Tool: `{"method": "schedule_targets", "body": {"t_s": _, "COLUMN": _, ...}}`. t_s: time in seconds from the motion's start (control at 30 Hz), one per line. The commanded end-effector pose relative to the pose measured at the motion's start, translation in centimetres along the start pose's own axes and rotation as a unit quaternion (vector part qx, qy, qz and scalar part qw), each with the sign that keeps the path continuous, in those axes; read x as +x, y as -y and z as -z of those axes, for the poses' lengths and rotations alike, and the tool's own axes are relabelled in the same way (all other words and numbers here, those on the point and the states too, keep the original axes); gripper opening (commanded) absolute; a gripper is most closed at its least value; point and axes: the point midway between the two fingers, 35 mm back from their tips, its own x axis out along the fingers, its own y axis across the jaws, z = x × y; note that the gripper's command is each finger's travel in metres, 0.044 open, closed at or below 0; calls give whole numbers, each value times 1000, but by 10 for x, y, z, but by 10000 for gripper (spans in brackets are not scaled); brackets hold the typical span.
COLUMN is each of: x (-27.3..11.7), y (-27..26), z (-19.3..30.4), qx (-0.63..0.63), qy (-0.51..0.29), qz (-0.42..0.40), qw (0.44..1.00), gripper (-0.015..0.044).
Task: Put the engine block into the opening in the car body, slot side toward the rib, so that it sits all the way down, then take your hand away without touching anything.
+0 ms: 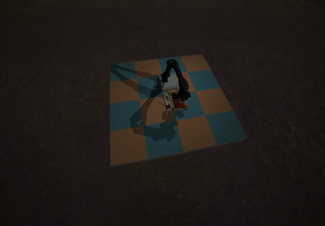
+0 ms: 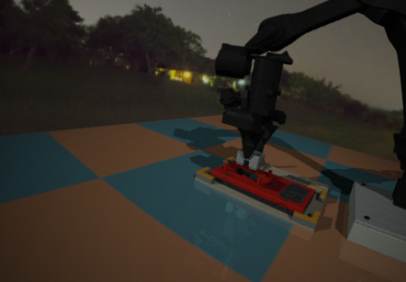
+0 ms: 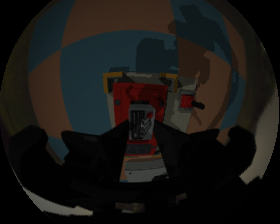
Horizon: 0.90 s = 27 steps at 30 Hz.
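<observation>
The grey engine block (image 2: 257, 162) (image 3: 142, 125) is between the fingertips of my gripper (image 2: 252, 154) (image 3: 140, 122), which is shut on it. The block is over the opening area of the red car body (image 1: 180, 105) (image 2: 276, 185) (image 3: 120, 95) and is just above its top face in the exterior view. Its top shows dark slots on the left and a small red mark on the right in the wrist view. A dark part of the opening (image 2: 240, 171) shows beside the block. The block's lower edge, the rib and any contact are not clear.
The car body lies in a pale tray (image 2: 248, 198) with yellow corners. To its right in the wrist view is a red piece (image 3: 186, 101) with a black handle (image 3: 199, 105). The arm's grey base plate (image 1: 167, 82) (image 2: 377, 237) stands close to the tray's near-arm end.
</observation>
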Motion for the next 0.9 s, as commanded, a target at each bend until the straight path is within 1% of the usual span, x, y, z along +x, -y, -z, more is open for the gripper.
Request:
{"method": "schedule_targets", "body": {"t_s": 0.0, "x": 0, "y": 1, "z": -1, "qx": -2, "qy": 1, "qz": 2, "qw": 1000, "gripper": 159}}
{"method": "schedule_targets", "body": {"t_s": 0.33, "x": 0, "y": 1, "z": -1, "qx": -2, "qy": 1, "qz": 2, "qw": 1000, "gripper": 159}}
{"method": "schedule_targets", "body": {"t_s": 0.5, "x": 2, "y": 1, "z": -1, "qx": 17, "qy": 1, "qz": 2, "qw": 1000, "gripper": 159}}
{"method": "schedule_targets", "body": {"t_s": 0.87, "x": 4, "y": 1, "z": -1, "qx": -2, "qy": 1, "qz": 2, "qw": 1000, "gripper": 159}}
